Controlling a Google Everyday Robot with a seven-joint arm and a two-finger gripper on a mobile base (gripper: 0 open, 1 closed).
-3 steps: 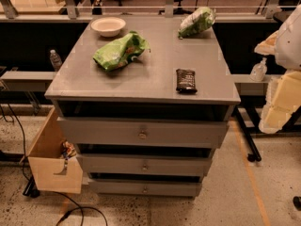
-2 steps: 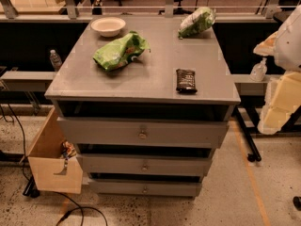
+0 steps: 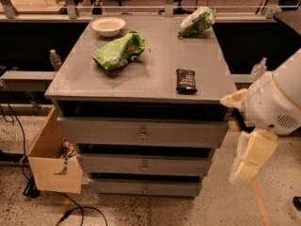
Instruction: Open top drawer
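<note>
The grey cabinet (image 3: 141, 79) has three drawers. The top drawer (image 3: 103, 132) is the widest, with a flat grey front and a small round metal knob (image 3: 142, 134) at its centre. A dark gap shows above its front. My arm (image 3: 277, 102) comes in from the right, white with cream padding. My gripper (image 3: 250, 158) hangs to the right of the cabinet, level with the drawers and apart from the knob.
On the cabinet top lie a white bowl (image 3: 108, 26), a green chip bag (image 3: 120, 51), a second green bag (image 3: 196, 21) and a dark snack bar (image 3: 186, 80). A cardboard box (image 3: 51, 159) stands at the cabinet's left. Two narrower drawers (image 3: 145, 165) sit below.
My arm has moved down and to the left, closer to the cabinet's right side. The drawers and the things on top have not moved.
</note>
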